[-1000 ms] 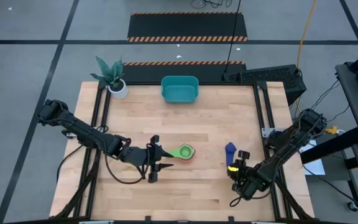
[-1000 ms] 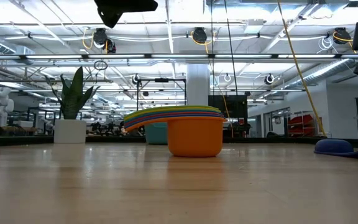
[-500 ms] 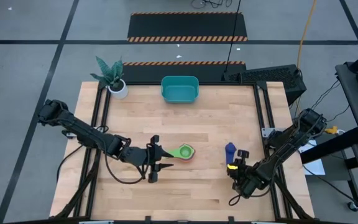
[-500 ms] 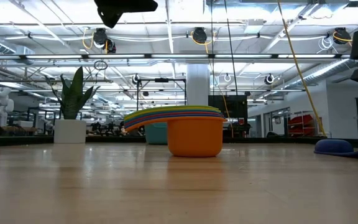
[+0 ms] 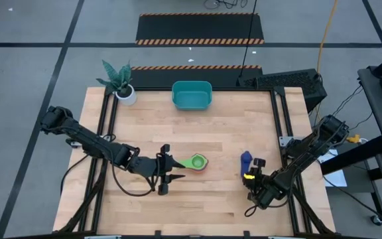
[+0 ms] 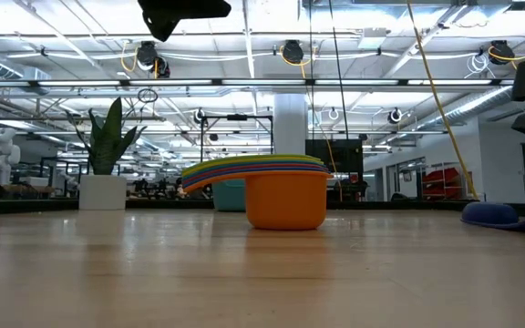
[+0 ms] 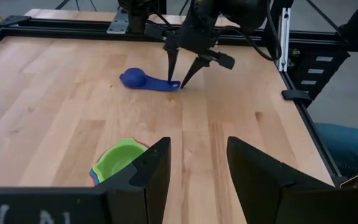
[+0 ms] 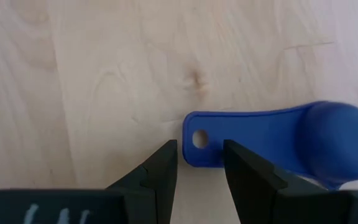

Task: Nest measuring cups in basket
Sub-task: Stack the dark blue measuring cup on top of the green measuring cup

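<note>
From above, the stack of nested measuring cups (image 5: 198,162) sits mid-table, well short of the teal basket (image 5: 191,95), with the left gripper (image 5: 172,169) just beside the stack, jaws parted and empty. The left wrist view shows the right gripper (image 7: 180,67) poised over the blue cup (image 7: 143,80) beyond the stack. In the right wrist view its fingers (image 8: 161,168) stand apart, straddling the tip of the blue cup's handle without clasping it.

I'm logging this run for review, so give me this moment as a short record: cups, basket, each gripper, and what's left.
stacked cups: nested stack at table centre, green on top, outside the basket
loose cup: blue cup upside down on the wood, right of the stack
basket: teal basket at the far edge, no cups in it
right gripper: open, fingertips straddling the blue cup's handle end
left gripper: open, beside the stack, holding nothing
remaining: blue cup not yet nested; stack not yet in basket
</note>
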Available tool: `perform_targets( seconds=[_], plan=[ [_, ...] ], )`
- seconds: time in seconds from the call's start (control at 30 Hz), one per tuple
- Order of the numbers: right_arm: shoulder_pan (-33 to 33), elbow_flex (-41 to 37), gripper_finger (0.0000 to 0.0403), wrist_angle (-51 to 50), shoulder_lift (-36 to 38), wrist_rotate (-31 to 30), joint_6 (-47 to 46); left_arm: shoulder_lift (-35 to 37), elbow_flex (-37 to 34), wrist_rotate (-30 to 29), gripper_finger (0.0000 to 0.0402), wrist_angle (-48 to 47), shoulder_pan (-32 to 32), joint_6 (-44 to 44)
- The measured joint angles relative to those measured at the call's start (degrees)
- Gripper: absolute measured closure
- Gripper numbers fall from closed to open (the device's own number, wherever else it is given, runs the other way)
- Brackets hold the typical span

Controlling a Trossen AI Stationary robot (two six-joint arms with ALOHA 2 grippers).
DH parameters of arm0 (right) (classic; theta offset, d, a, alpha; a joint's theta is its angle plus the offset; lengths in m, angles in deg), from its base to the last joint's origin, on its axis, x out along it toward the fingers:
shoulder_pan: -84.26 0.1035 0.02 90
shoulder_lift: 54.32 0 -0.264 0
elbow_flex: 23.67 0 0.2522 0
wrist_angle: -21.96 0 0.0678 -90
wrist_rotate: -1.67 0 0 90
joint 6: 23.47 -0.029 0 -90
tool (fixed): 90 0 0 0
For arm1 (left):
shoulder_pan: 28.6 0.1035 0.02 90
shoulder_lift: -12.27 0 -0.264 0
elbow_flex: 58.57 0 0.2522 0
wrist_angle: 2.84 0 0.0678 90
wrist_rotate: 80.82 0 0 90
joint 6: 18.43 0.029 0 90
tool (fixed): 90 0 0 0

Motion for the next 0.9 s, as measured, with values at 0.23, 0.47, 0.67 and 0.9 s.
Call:
perform_targets(
  seconds=[0.23,0.47,0.67,0.9],
  plan=[
    [-0.44,-0.14,0.0277,0.11,-0.09,-1.64,3.28,0.00,0.00,0.00,0.0243,-0.04,0.00,0.00],
    [-0.63,-0.28,0.0277,-0.15,-0.24,-4.89,7.89,0.00,0.00,-0.32,0.0243,-0.04,0.00,0.02],
    [-1.18,-1.71,0.0284,1.05,-0.17,-5.18,7.68,0.00,0.00,-0.35,0.0243,-0.05,0.00,0.02],
    [-1.11,-4.31,0.0364,6.46,-0.03,-5.60,7.84,0.00,0.00,-0.35,0.0243,-0.07,0.02,-0.02]
  ],
)
